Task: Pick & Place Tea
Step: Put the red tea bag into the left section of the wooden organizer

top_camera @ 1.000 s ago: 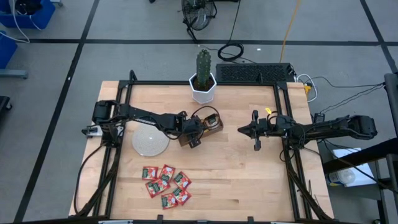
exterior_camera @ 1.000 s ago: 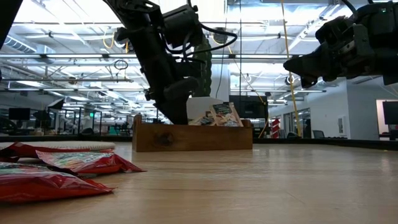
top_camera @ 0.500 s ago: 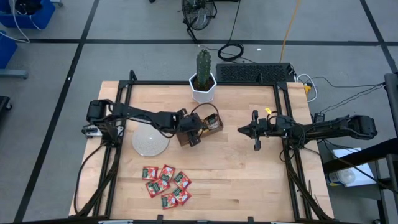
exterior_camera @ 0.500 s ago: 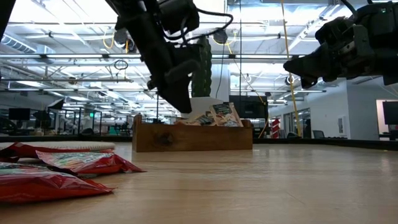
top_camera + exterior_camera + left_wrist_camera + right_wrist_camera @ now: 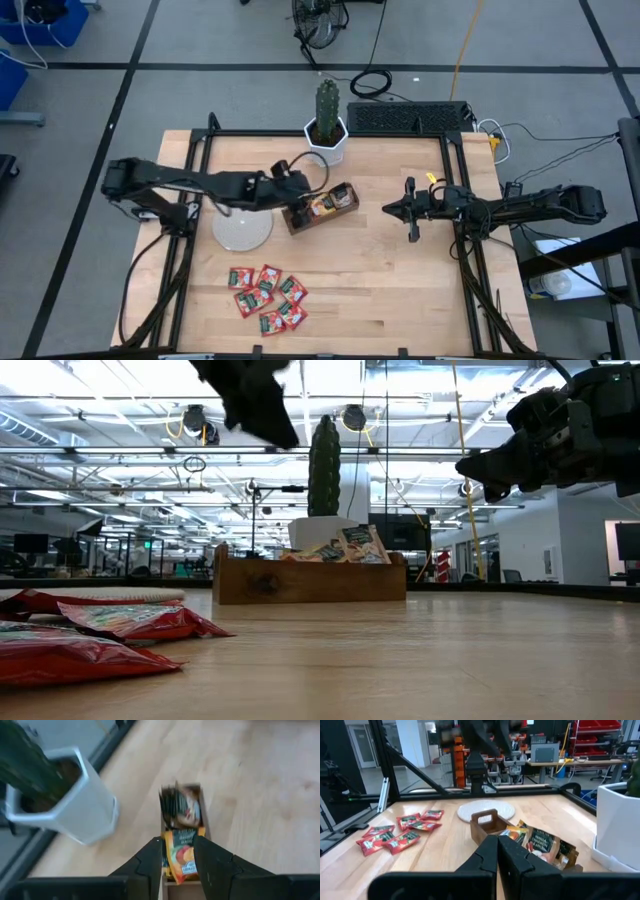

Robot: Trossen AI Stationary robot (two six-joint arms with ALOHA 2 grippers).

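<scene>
The tea shows in two places. Several red sachets [image 5: 268,295] lie flat in a cluster near the table's front edge [image 5: 120,622]. Orange-yellow [image 5: 181,856] and whitish dark-printed sachets [image 5: 181,806] stand in the brown tray [image 5: 297,222], leaning on its walls. My left gripper [image 5: 294,188] hangs open and empty well above the tray's left end [image 5: 178,842]. My right gripper [image 5: 388,209] waits shut, level, right of the tray [image 5: 497,840].
A white pot with a cactus [image 5: 326,140] stands just beyond the tray's far side. A round pale disc [image 5: 241,228] lies left of the tray. Bare wood spreads between the tray, the red sachets and the right arm.
My left gripper has risen from the tray's left end, high above it. The sachets in the tray, covered by it before, now show from above. The tray has stayed put.
</scene>
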